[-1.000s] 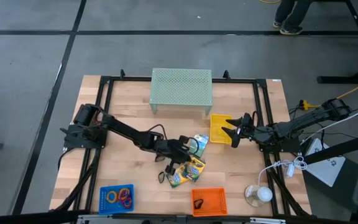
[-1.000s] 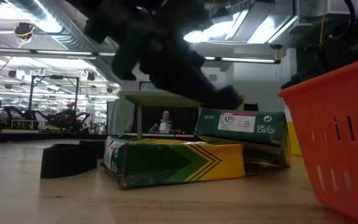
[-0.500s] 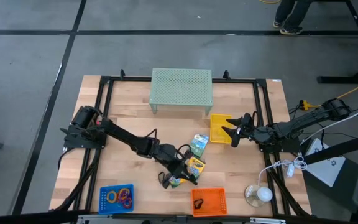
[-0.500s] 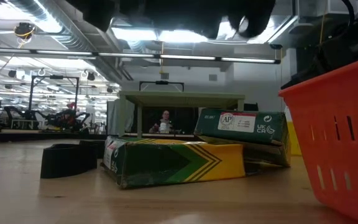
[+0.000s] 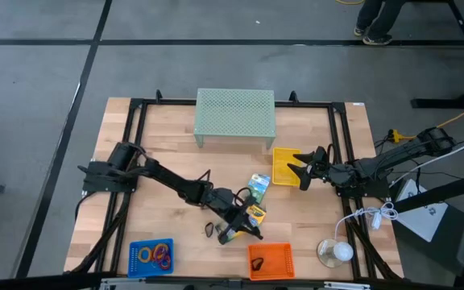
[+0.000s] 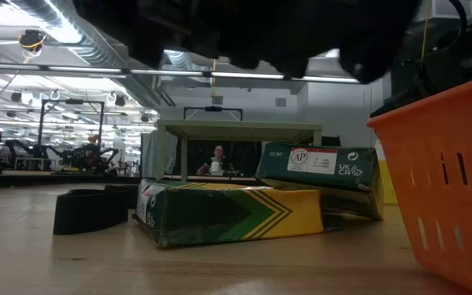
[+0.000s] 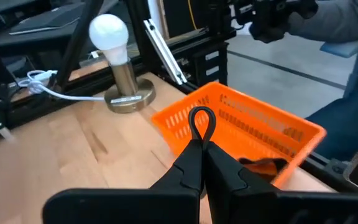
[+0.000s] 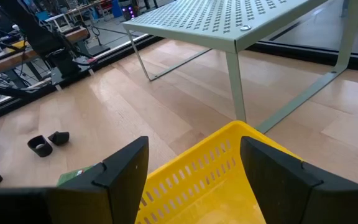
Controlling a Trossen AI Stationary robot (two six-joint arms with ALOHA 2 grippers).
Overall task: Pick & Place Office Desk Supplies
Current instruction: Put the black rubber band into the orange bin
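Here my left gripper [image 5: 240, 228] hangs low over the crayon boxes [image 5: 250, 211] near the middle of the bench [image 5: 167, 137], toward the six o'clock edge. Its jaws are clenched on a small black clip [image 7: 202, 118], whose wire loop stands up just past my fingertips [image 7: 194, 158]. Beyond the loop sits the orange basket [image 7: 253, 127], with something dark and orange lying inside it, and farther on a lamp with a white bulb [image 7: 109, 31] on a round base.

From above, the orange basket [image 5: 271, 259] lies at about five o'clock from my left gripper, close by. The blue basket [image 5: 151, 255] with purple, orange and yellow rings [image 5: 156, 253] sits at about seven o'clock on the bench. Another black clip [image 5: 207, 230] rests on the wood just at nine o'clock from the gripper.

At bench height, one crayon box [image 6: 228, 213] lies flat with a second [image 6: 319, 168] leaning on it, and a black clip [image 6: 88, 210] lies beside them.

My right gripper [image 5: 303, 171] waits at the three o'clock side, jaws released, over the yellow basket [image 8: 210, 171]. The pale green mesh riser [image 5: 234, 114] stands at twelve o'clock.
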